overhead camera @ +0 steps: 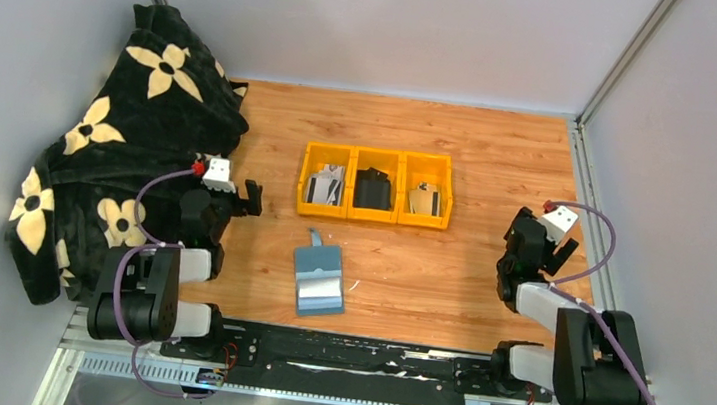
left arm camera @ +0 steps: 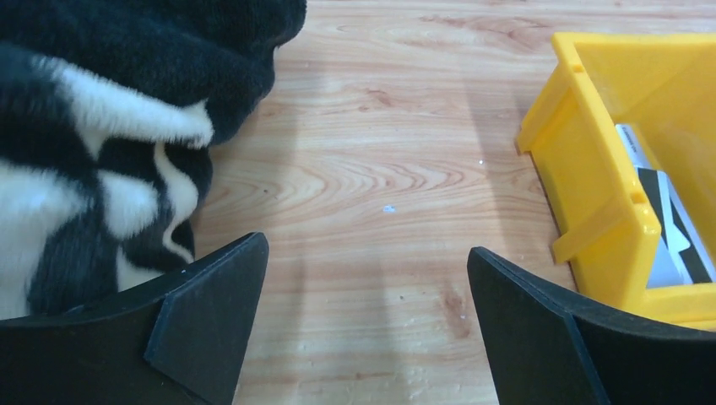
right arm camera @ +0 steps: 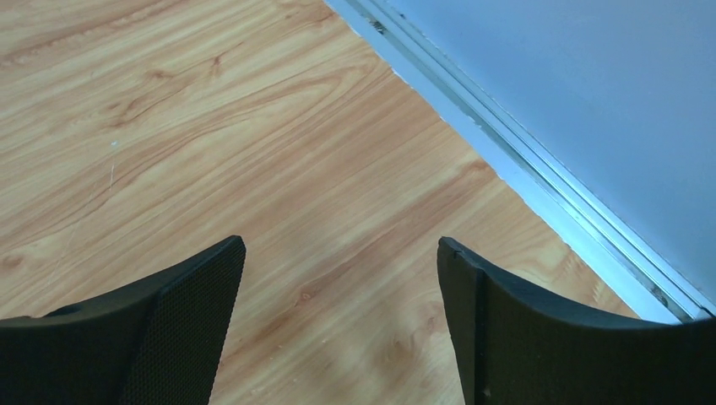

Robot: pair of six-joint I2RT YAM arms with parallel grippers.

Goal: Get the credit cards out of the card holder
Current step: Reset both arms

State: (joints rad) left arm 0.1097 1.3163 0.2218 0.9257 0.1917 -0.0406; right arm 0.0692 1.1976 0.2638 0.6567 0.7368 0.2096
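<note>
Wood-grain table (overhead camera: 449, 262) with a teal-blue card holder (overhead camera: 318, 279) lying opened flat near the middle, just on the near side of a row of three yellow bins (overhead camera: 374, 212). Its strap (overhead camera: 315, 235) points toward the bins, and a pale silvery band runs across its inside; I can't tell from here whether that is a card. Cards (overhead camera: 325, 187) sit in the bins: silvery-and-dark in the left one, something dark in the middle, a tan-gold one on the right.

A black blanket (overhead camera: 130, 138) with cream flowers is heaped at the far left. The left gripper (left arm camera: 367, 253) hangs over bare wood between the blanket and the left bin, jaws spread wide and holding nothing. The right gripper (right arm camera: 338, 253) is well off to the right, close to the metal rail (right arm camera: 540, 177) along the wall, its jaws likewise parted and empty. Neither touches the card holder.
</note>
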